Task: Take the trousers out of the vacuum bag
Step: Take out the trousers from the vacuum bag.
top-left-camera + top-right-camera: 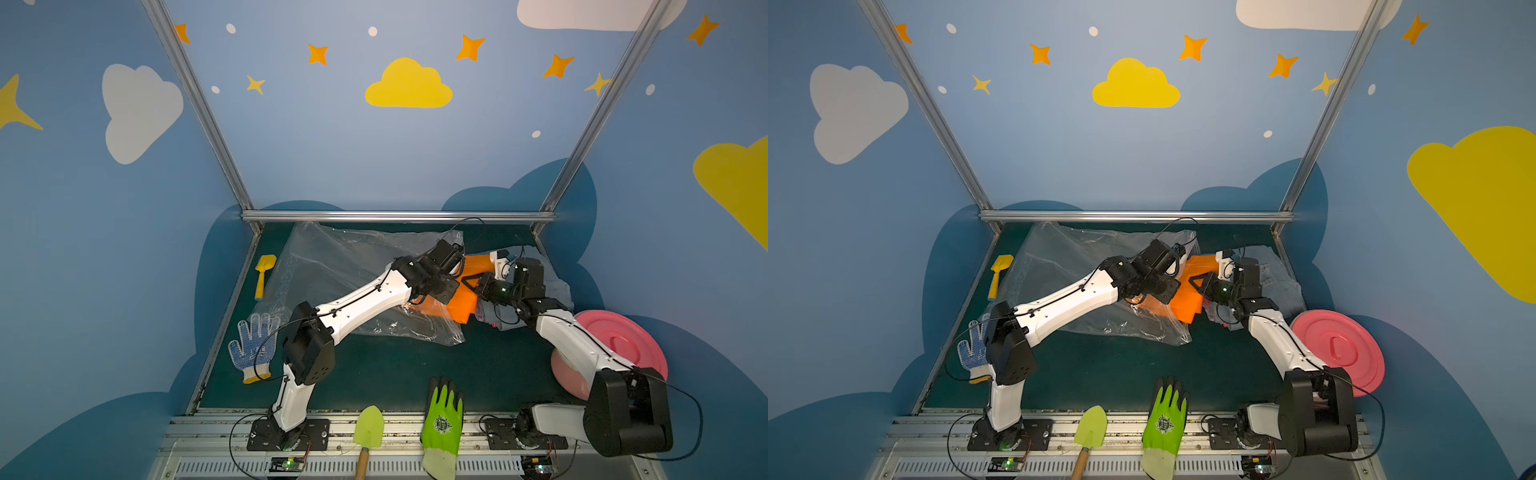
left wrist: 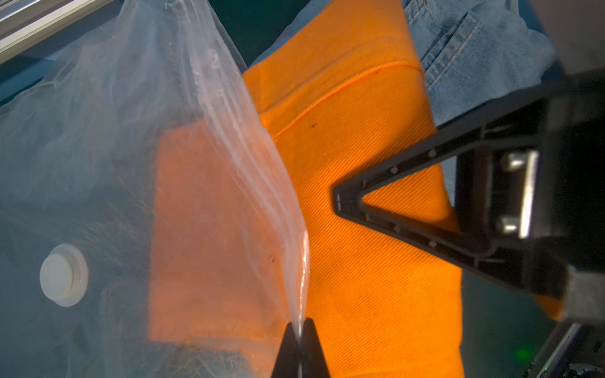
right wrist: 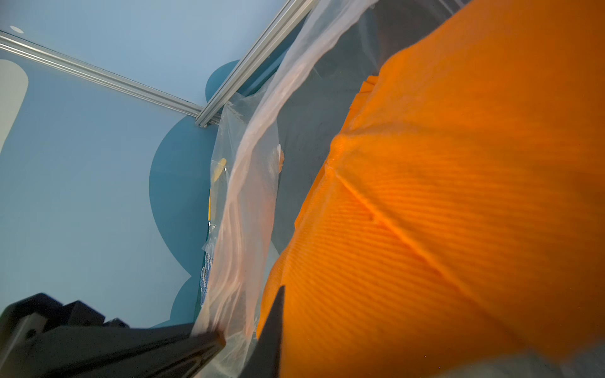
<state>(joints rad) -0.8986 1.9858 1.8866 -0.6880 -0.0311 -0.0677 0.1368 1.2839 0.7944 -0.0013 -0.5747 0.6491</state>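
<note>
Well along, I judge. The denim trousers (image 1: 559,291) lie out on the surface (image 1: 395,374) at 2 o'clock. The orange trousers (image 2: 360,147) sit half out of the vacuum bag (image 1: 332,266) at 12 o'clock. The left gripper (image 2: 299,343) is clamped on the bag's zip edge. The right gripper (image 2: 340,199), narrow, seems to pinch the orange trousers. No lilac pair shows.

Clear crinkled vacuum bag (image 1: 332,270) flat on desk (image 1: 374,374), round white valve (image 2: 64,275), mouth open. Folded orange trousers (image 1: 461,307) half out of mouth. Denim trousers (image 1: 557,286) outside, crumpled, partly under orange.
</note>
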